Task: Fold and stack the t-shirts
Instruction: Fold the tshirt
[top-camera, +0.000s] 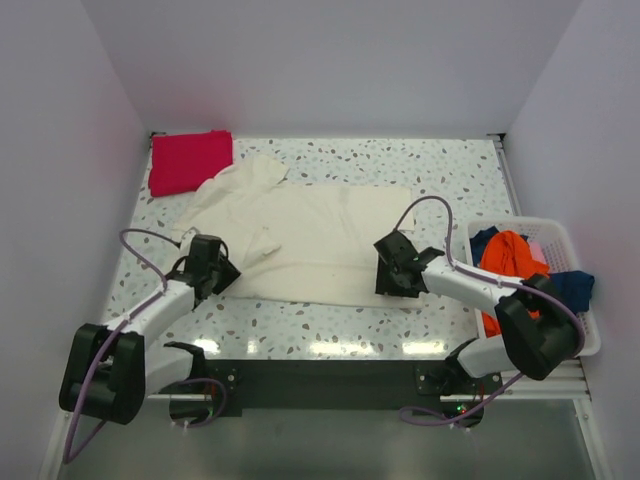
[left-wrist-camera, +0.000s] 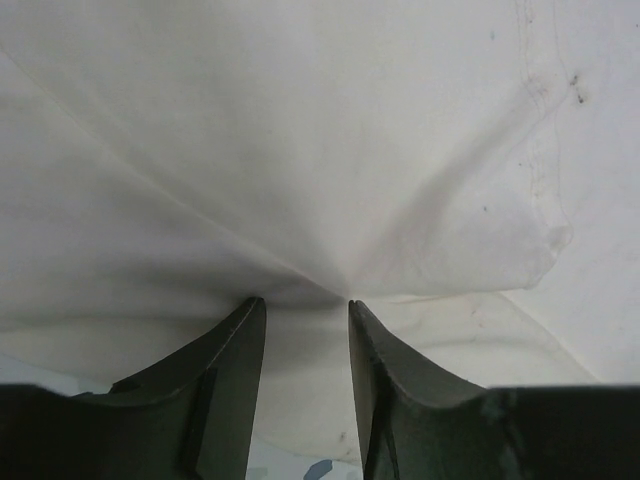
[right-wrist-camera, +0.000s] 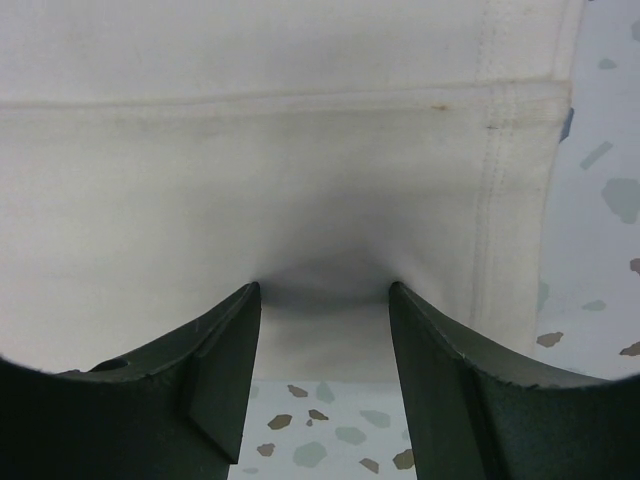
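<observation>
A large cream t-shirt (top-camera: 320, 240) lies spread flat across the middle of the speckled table (top-camera: 420, 165). My left gripper (top-camera: 220, 275) rests on its near left edge. In the left wrist view the jaws (left-wrist-camera: 306, 300) stand partly apart, tips pressed into the cream cloth (left-wrist-camera: 300, 150), whose creases run in toward the tips. My right gripper (top-camera: 393, 285) is down on the near right corner, beside the stitched hem. Its jaws (right-wrist-camera: 323, 288) are about half open on the cream cloth (right-wrist-camera: 280, 180), which dimples between them. A folded red t-shirt (top-camera: 188, 160) lies at the back left.
A white basket (top-camera: 520, 222) at the right edge holds an orange t-shirt (top-camera: 510, 255) and a blue one (top-camera: 572, 285). White walls close in the table at the back and on both sides. Bare speckled table (right-wrist-camera: 600, 200) shows just right of the hem.
</observation>
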